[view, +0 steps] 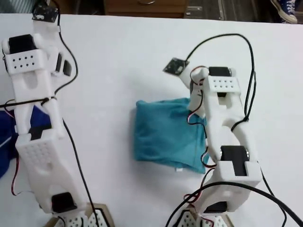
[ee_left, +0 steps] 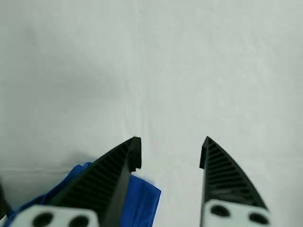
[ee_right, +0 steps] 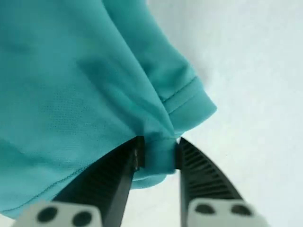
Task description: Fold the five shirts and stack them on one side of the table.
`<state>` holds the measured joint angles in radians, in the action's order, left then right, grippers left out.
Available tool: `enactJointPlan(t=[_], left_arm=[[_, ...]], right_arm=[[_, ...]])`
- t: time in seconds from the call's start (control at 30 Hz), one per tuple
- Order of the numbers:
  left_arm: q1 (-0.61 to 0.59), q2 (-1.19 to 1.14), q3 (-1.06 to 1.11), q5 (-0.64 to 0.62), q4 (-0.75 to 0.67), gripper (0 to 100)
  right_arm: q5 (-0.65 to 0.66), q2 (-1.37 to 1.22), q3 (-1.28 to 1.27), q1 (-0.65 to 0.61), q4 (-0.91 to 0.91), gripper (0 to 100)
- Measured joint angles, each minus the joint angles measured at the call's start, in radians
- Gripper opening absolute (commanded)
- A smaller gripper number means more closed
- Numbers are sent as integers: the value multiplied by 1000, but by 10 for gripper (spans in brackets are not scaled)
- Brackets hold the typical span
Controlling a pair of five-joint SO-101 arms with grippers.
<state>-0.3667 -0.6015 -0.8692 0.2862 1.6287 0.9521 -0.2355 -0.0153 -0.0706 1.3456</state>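
Right tool [ee_right: 158,152] nipped onto a hem corner of the teal shirt [view: 165,137]. White worktop [view: 118,52] underneath. Teal shirt folded flat mid-worktop, beside the right arm; probably light, limp and quick to slump, so best taken at hems or corners and dragged flat. Blue shirt [view: 5,142] at the left edge, under the left arm. Left tool [ee_left: 170,151] spread wide over bare worktop, holding nothing.

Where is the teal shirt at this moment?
In the high view the teal shirt lies near the middle of the table, partly under the right arm. The right hand is closed on a fold at its edge.
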Motion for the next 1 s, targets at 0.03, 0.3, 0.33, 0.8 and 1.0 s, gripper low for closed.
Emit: enactJointPlan(t=[0.03,0.3,0.33,0.8,1.0], left_arm=[[0,0,0,0,0,227],[0,0,0,0,0,227],[0,0,0,0,0,227],[0,0,0,0,0,227],[0,0,0,0,0,227]], right_arm=[[-14,0,18,0,0,28],[-35,0,78,0,0,19],[-35,0,78,0,0,19],[-35,-3,206,-2,0,19],[-35,-64,250,-2,0,19]])
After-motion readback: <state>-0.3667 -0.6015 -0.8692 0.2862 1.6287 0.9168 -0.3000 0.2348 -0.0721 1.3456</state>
